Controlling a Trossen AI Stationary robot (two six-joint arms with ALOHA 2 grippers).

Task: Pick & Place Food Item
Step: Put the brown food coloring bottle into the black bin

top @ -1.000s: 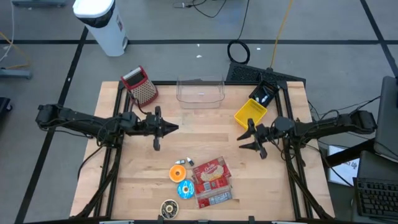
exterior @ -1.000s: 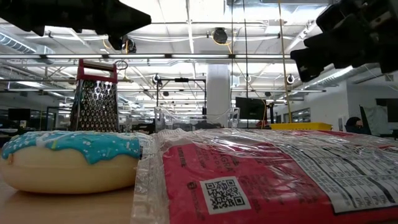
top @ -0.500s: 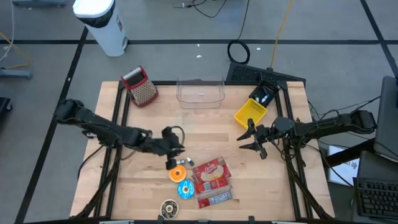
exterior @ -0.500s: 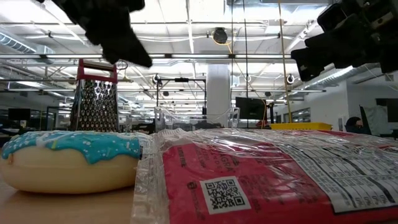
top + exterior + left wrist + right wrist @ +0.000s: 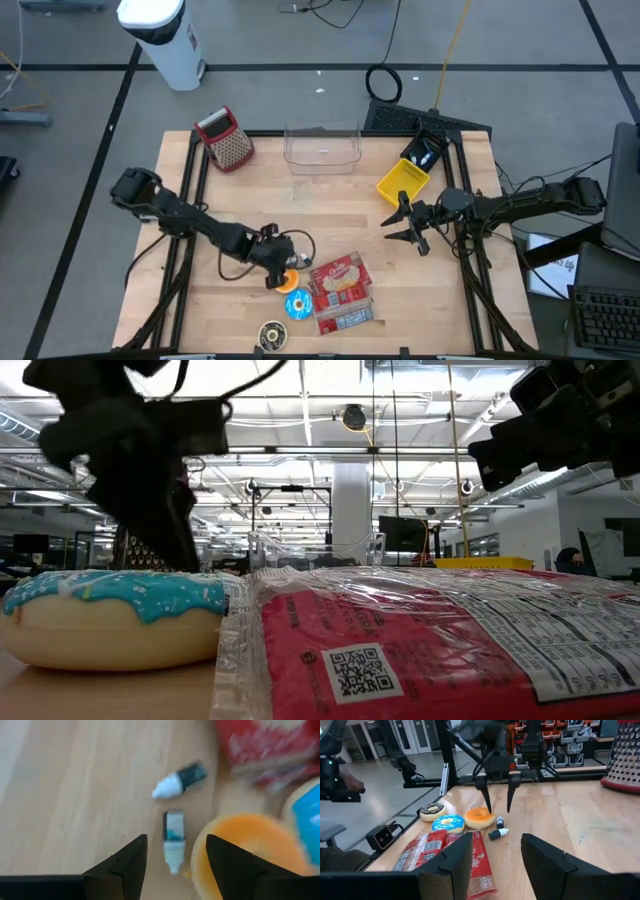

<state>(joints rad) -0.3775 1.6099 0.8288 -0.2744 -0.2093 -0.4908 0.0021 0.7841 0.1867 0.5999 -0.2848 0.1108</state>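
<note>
An orange donut [image 5: 287, 278], a blue-iced donut [image 5: 298, 304] and a chocolate donut [image 5: 271, 335] lie near the table's front edge, beside two red food packets [image 5: 341, 279]. Two small dropper bottles [image 5: 173, 839] lie just behind the orange donut [image 5: 242, 851]. My left gripper [image 5: 279, 268] points steeply down, open, over the bottles and the orange donut's edge [image 5: 480, 817], touching nothing. In the left wrist view one bottle lies between its fingers. My right gripper [image 5: 405, 225] waits open and level at mid right.
A clear bin [image 5: 322, 148] stands at the table's far edge, with a yellow bin [image 5: 403, 183] to its right and a metal grater [image 5: 228, 138] at far left. The blue-iced donut [image 5: 110, 615] and a red packet [image 5: 430, 650] fill the low view's foreground.
My left gripper has swung from the table's middle toward the near edge and the orange donut, sinking low. It has tipped from level to steeply downward, and its fingers have come apart. The food items and my right arm have stayed where they were.
</note>
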